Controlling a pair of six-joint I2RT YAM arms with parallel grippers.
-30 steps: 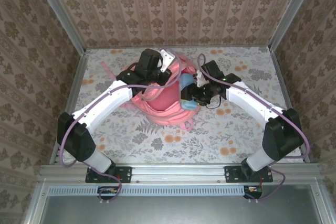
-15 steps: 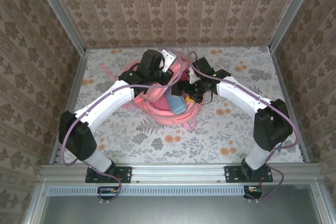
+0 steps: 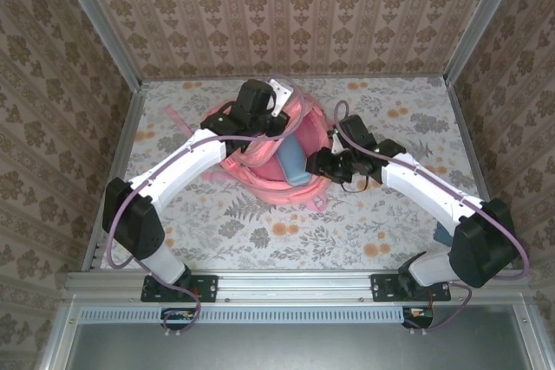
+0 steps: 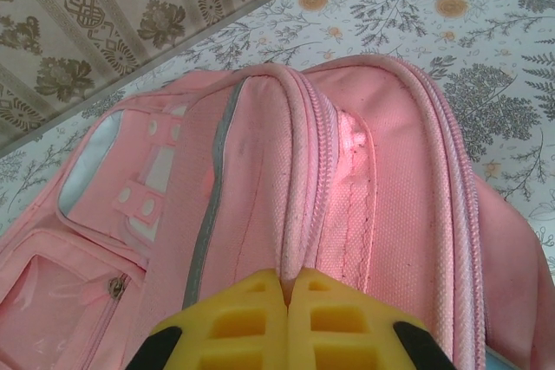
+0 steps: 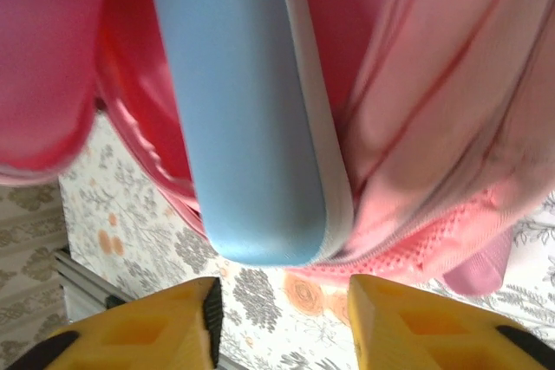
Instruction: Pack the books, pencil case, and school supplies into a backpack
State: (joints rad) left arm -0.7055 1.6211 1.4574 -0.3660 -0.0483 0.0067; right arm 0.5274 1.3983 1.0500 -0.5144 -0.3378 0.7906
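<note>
The left gripper [image 4: 284, 290] was clamped on the zip rim of the backpack [image 4: 390, 179], while the right gripper [image 5: 282, 301], fingers apart, hung just short of the pencil case [image 5: 247, 127] (rounded end jutting from the pink opening) above the floral table [image 3: 260, 231].

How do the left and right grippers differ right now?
The left gripper has its jaws shut, pinching the zipper edge of the backpack; the right gripper has its jaws apart and holds nothing. The left touches the pink fabric, while the right sits just short of the blue pencil case. Both are yellow-tipped.
</note>
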